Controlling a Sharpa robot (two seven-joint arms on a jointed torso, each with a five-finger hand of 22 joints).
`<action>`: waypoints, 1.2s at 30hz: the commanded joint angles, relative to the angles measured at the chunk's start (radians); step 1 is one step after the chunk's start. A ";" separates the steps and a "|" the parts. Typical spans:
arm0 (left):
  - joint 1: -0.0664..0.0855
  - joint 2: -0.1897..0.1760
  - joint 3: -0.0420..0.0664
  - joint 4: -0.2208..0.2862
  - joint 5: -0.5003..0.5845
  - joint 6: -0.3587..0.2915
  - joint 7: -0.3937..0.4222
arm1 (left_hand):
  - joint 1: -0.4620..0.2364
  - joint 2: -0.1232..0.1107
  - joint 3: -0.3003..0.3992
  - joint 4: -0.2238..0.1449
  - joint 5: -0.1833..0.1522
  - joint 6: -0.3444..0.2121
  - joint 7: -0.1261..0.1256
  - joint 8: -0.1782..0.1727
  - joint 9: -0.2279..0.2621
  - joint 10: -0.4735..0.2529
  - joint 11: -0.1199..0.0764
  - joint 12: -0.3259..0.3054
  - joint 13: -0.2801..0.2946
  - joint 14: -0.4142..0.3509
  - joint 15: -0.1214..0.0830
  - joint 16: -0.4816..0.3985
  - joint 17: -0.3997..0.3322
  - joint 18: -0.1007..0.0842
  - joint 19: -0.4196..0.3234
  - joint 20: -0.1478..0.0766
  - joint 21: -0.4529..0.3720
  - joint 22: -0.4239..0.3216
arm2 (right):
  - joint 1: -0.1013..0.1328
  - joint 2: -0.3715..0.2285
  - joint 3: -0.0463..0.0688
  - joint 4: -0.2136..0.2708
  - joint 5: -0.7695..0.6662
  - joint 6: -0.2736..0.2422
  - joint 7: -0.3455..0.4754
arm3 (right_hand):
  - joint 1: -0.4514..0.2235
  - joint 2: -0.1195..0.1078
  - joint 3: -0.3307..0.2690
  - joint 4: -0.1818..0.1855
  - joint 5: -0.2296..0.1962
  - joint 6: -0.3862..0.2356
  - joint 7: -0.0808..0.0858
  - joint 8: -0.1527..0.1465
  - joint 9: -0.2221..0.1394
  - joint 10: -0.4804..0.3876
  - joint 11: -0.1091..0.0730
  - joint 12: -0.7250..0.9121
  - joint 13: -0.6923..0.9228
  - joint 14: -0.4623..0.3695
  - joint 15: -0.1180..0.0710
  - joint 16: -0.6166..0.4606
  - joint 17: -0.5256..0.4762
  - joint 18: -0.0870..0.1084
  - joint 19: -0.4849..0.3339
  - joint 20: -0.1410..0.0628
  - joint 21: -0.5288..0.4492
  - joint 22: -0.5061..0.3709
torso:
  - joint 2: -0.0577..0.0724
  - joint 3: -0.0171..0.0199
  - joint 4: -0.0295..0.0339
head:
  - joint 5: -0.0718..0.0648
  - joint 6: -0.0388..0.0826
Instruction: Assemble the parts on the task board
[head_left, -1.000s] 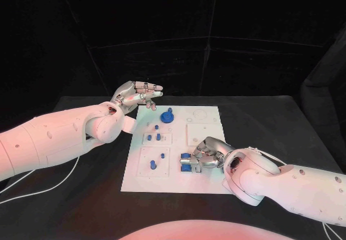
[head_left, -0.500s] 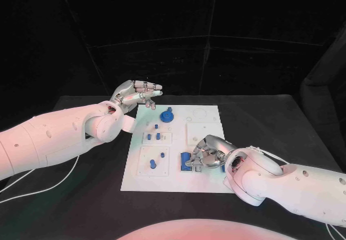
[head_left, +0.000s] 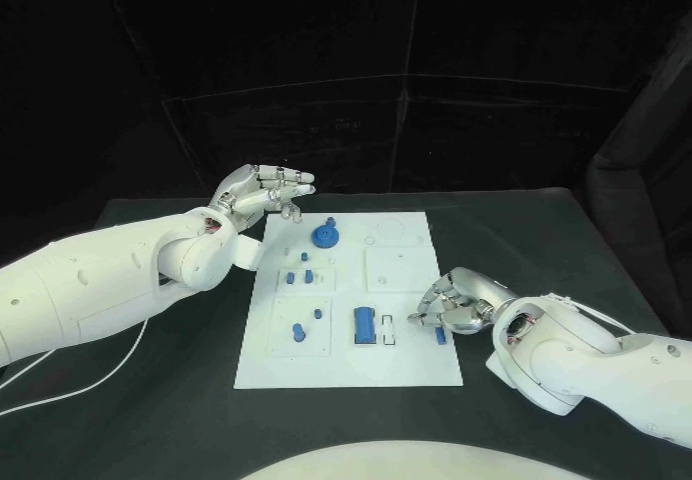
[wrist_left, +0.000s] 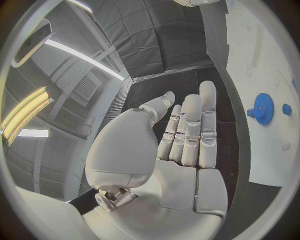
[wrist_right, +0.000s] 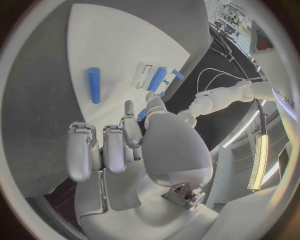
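Head view: the white board lies in the middle of the black table; the left hand hangs above the table just beyond the board's far left corner, fingers straight and together, holding nothing; a blue gear stands near that far edge; small blue pegs sit further down the left side, another blue piece lies nearer the robot; a blue block lies near the middle, an empty white slot just beside it; the right hand rests at the board's right edge, fingers curled in, beside a small blue pin; whether it pinches anything I cannot tell. Left wrist view: the left hand is flat and released; the gear shows on the board. Right wrist view: the right hand has fingers bent over the board; a blue rod lies apart from them; the blue block lies past the fingertips.
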 joint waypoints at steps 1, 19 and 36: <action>0.001 -0.003 0.001 0.006 0.003 0.001 0.015 | 0.010 -0.001 -0.002 -0.005 0.005 -0.005 0.000 0.004 0.000 -0.006 -0.003 0.004 -0.001 -0.005 0.000 0.004 -0.001 0.014 -0.001 0.005 -0.004 -0.001 | 0.002 -0.029 0.000 0.004 0.018 0.008 0.011 | 0.002 0.004 -0.009 0.001 0.024 -0.003 0.002 -0.006 -0.005 0.000 0.008 -0.006 -0.004 0.055 0.009 -0.005 0.000 -0.014 0.035 0.008 0.000 0.123 | -0.002 -0.0012 -0.0075 | -0.010 0.001; 0.001 -0.009 0.000 0.006 0.003 0.006 0.013 | 0.010 0.000 -0.002 -0.005 0.005 -0.004 0.000 0.006 0.000 -0.005 -0.003 0.007 0.000 -0.005 0.000 0.005 -0.002 0.014 -0.001 0.005 -0.004 -0.001 | 0.000 -0.038 -0.001 -0.025 -0.125 0.113 -0.069 | 0.011 0.002 -0.033 -0.005 0.052 0.048 -0.010 0.005 0.002 -0.012 -0.002 -0.036 -0.024 0.049 0.002 -0.020 -0.027 -0.010 0.027 0.005 -0.009 0.109 | -0.003 -0.0009 -0.0060 | -0.019 -0.013; 0.001 -0.010 0.000 0.004 0.003 0.006 0.011 | 0.010 0.000 -0.002 -0.005 0.005 -0.004 0.000 0.006 0.000 -0.005 -0.003 0.007 0.000 -0.005 0.000 0.005 -0.002 0.014 -0.001 0.005 -0.004 -0.001 | -0.001 -0.002 -0.001 -0.049 -0.179 0.224 -0.103 | 0.019 -0.007 -0.048 -0.012 0.034 0.048 -0.012 0.004 0.010 -0.014 -0.003 -0.043 -0.027 0.049 0.000 -0.022 -0.028 -0.010 0.025 0.003 -0.012 0.106 | -0.003 -0.0010 -0.0054 | -0.019 -0.018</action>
